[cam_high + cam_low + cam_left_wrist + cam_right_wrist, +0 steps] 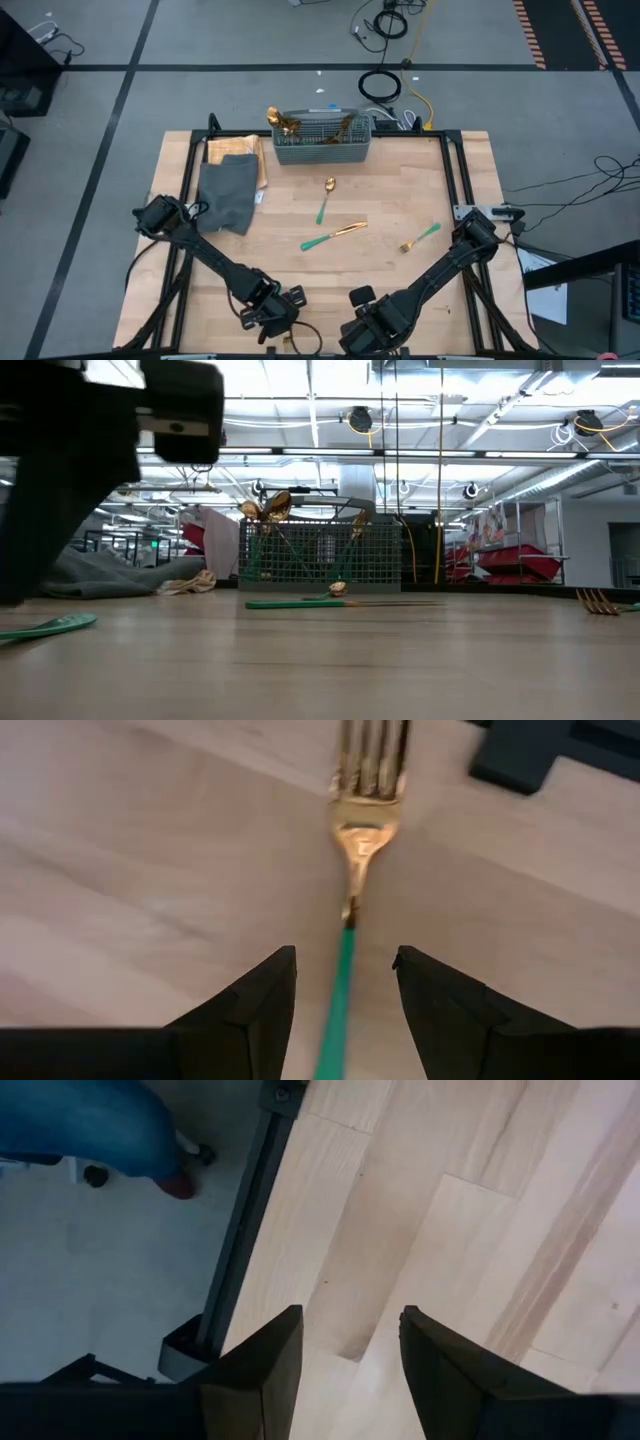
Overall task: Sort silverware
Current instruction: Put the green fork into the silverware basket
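1. Silverware (283,122) with gold heads and teal handles is standing partly in the mesh basket (322,152) at the far edge of the table (400,290), while other pieces are lying loose on the wood
2. At the far left, a dark grey cloth (228,195) is lying crumpled on the table, just left of the basket and nearer the left arm's base
3. Left claw (345,960) is hovering low over the near part of the table, left of centre, with its fingers (255,1000) spread apart and gripping nothing
4. A near fork (365,820) is lying flat on the wood straight ahead of that claw; its teal handle is running back between the two open fingers, and I cannot tell whether either finger is touching it
5. Towards the middle, a spoon (326,200) is lying in front of the basket, bowl towards the basket and handle pointing to the near side
6. Just nearer than the spoon, a knife (333,235) is lying almost crosswise, its teal handle to the left and its gold blade to the right
7. Further right, a right-hand fork (420,238) is lying aslant, well apart from the knife and close to the right arm's base
8. Right claw (350,1320) is hanging over bare wood by the table's dark edge rail, fingers parted and holding nothing; a person's blue trouser leg (90,1120) is showing on the floor beyond that edge
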